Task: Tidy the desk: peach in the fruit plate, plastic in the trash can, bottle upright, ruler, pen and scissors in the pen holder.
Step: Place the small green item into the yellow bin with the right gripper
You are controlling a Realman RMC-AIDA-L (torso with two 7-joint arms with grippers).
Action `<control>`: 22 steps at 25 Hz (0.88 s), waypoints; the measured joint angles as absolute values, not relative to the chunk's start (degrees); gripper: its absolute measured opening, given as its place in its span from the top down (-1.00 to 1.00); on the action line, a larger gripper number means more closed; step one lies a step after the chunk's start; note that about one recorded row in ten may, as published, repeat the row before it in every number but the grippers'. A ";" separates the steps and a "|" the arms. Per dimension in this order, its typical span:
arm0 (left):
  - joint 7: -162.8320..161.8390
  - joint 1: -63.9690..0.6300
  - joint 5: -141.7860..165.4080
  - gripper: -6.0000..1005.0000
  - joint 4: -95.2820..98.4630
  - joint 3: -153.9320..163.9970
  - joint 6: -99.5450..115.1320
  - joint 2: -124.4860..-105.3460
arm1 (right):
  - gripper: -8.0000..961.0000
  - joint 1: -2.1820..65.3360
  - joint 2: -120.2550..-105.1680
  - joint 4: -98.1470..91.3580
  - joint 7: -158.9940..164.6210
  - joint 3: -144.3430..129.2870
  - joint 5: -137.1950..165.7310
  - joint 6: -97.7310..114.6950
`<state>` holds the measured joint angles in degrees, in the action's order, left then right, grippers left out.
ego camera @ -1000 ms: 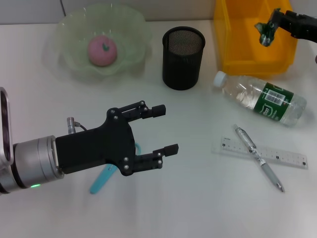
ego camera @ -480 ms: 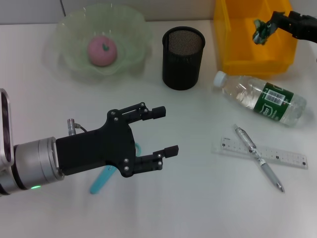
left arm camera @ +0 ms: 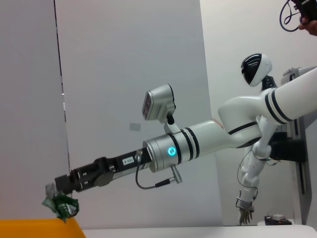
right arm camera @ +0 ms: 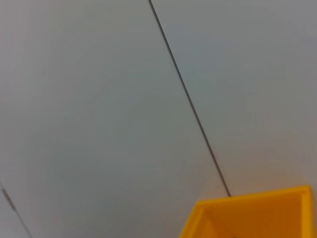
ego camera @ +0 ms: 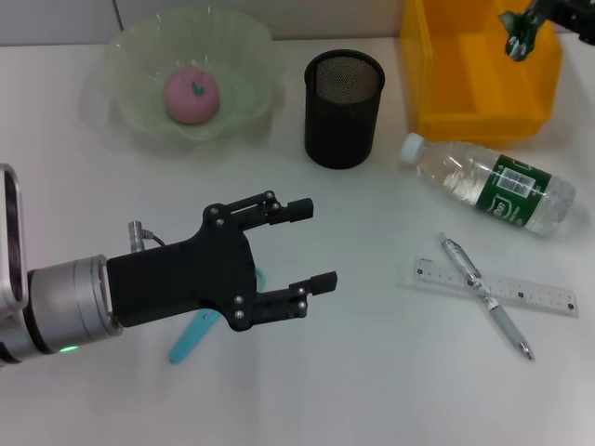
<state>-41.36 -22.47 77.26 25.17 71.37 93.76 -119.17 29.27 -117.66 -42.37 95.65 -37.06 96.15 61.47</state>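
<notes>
Now the right gripper [ego camera: 522,30] sits higher and farther back over the yellow trash can [ego camera: 465,93] than a second ago, nearly out of the head view at the bin's far corner, and the green plastic wrapper [ego camera: 517,35] has gone up with it. Its fingers are clamped on that crumpled wrapper; the left wrist view shows the wrapper [left arm camera: 60,205] hanging from the fingertips just above the bin's rim [left arm camera: 44,227].

The left gripper [ego camera: 302,246] has not moved. It hovers above the table [ego camera: 372,390], well in front of the black mesh pen holder [ego camera: 344,107], with its fingers [ego camera: 297,209] spread wide apart and holding nothing. The teal-handled scissors [ego camera: 191,339] lie on the table partly under it.

The peach [ego camera: 191,93] rests in the pale green fruit plate [ego camera: 139,65], beside the pen holder. The plastic bottle [ego camera: 493,186] lies on its side in front of the trash can. Nearer than the bottle, the pen [ego camera: 483,293] lies across the clear ruler [ego camera: 548,295].
</notes>
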 joint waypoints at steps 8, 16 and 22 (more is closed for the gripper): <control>-41.31 -22.68 77.26 -0.47 24.87 71.31 93.71 -119.18 | -0.22 28.08 -118.15 -44.02 88.65 -36.61 92.67 64.37; -41.31 -22.56 77.25 -0.47 24.68 70.98 93.71 -119.14 | -0.22 29.53 -116.32 -44.16 91.22 -38.83 93.97 62.17; -41.02 -22.61 77.25 -0.46 23.89 70.36 93.65 -119.12 | -0.22 31.08 -117.58 -44.13 89.73 -40.36 97.11 57.70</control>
